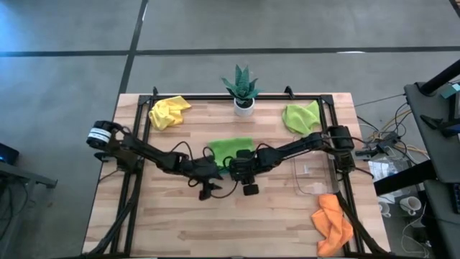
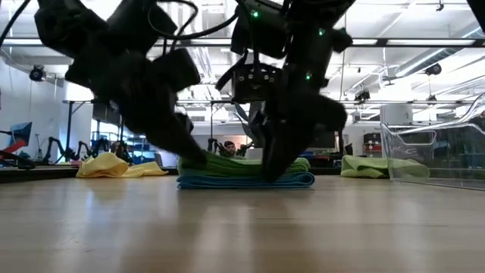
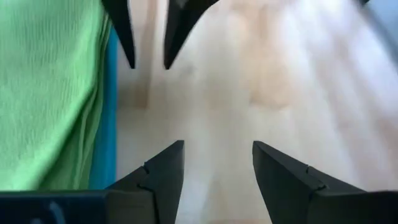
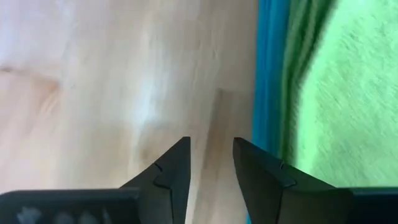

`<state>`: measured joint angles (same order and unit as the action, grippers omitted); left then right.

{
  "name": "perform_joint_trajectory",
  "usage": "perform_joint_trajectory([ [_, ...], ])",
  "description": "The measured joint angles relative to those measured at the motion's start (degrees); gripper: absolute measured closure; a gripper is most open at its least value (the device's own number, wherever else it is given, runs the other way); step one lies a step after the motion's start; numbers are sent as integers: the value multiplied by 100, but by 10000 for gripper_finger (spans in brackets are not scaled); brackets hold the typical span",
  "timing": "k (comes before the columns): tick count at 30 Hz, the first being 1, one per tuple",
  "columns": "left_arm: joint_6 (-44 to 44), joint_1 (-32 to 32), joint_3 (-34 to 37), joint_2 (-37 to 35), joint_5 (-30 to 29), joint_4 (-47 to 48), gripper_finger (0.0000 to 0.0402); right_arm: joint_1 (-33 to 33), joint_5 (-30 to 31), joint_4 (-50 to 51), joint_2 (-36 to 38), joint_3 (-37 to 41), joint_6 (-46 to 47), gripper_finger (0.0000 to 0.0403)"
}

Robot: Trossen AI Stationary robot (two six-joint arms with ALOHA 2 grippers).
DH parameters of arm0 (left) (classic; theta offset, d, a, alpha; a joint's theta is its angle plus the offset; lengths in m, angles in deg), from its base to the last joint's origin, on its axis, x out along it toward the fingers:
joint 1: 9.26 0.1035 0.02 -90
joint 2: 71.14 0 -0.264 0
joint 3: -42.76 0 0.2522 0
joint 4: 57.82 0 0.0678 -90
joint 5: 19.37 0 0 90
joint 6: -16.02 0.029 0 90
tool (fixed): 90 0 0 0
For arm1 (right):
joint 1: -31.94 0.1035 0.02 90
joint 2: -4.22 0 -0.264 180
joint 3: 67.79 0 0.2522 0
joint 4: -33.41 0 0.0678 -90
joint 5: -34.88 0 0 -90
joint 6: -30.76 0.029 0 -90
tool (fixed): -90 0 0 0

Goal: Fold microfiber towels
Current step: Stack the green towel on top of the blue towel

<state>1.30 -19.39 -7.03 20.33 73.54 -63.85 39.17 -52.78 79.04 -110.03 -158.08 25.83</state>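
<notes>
A folded lime green towel [image 1: 231,147] lies on a folded light blue towel [image 2: 246,181] at the table's middle. A crumpled yellow towel [image 1: 169,111] lies at the far left, a second lime green towel [image 1: 302,116] at the far right, and an orange towel [image 1: 333,223] at the near right edge. My left gripper [image 1: 208,191] and my right gripper [image 1: 250,189] hang side by side just near of the stack. Both are open over bare wood, as the left wrist view [image 3: 217,149] and the right wrist view [image 4: 211,146] show. The stack's edge [image 3: 109,112] lies beside the fingers.
A small potted plant [image 1: 243,90] stands at the far middle edge. A clear plastic tray [image 1: 313,176] stands right of the stack. Black frame rails [image 1: 136,144] run along the table's left and right sides. Bare wood [image 1: 215,230] lies near of the grippers.
</notes>
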Motion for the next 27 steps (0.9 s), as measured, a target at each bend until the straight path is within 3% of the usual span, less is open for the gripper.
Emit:
perform_joint_trajectory([
  [5,23,26,-84,-849,-103,834,228,14,162,510,563,-125,23,287],
  [7,271,46,-88,-1259,-780,1112,228,-25,611,454,765,-56,39,287],
  [10,545,167,49,-1625,-2333,1196,228,-175,1234,378,878,43,33,287],
  [11,627,269,79,-1654,-2487,1289,228,-241,1249,324,878,87,33,287],
  [15,820,530,256,-1313,-1949,1299,228,-394,1118,197,697,259,4,287],
  [21,909,489,312,-127,-1287,889,228,-387,828,192,468,615,-392,287],
  [27,913,434,66,375,-1156,589,228,-387,670,242,556,692,-242,287],
])
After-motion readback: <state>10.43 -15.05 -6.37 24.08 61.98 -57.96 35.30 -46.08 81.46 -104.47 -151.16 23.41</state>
